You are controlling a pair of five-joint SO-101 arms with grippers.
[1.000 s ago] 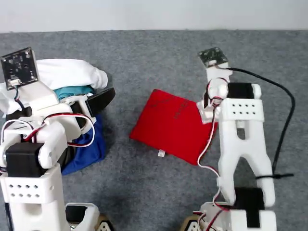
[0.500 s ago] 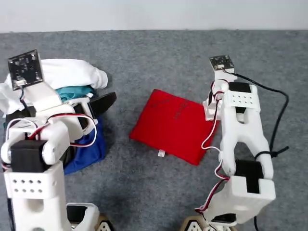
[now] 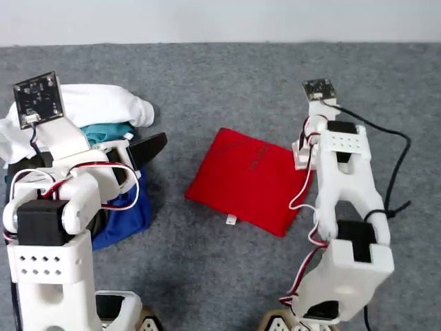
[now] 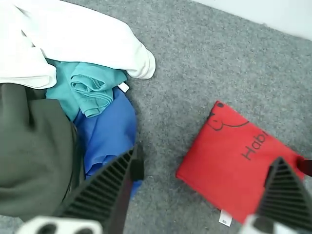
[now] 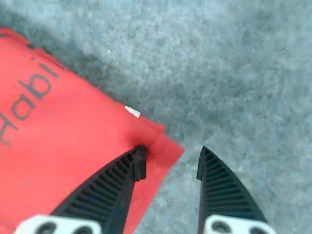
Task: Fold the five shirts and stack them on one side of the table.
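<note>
Grey felt-like cloth [image 3: 227,83] covers your table, and a white wall [image 3: 220,21] stands behind it. The folded red shirt with dark letters [image 3: 244,183] lies flat on the cloth. Your right gripper [image 5: 173,151] is spread over the red shirt's corner, one finger touching it. Your left gripper [image 4: 207,156] is spread wide, apart from the red shirt, by the loose pile of white, teal, blue and dark shirts [image 3: 103,110].

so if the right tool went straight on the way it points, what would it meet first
Most likely the red shirt, at its corner: the open right tool straddles it, one finger at the cloth's edge, the other over the grey mat. Depth is unclear.
</note>
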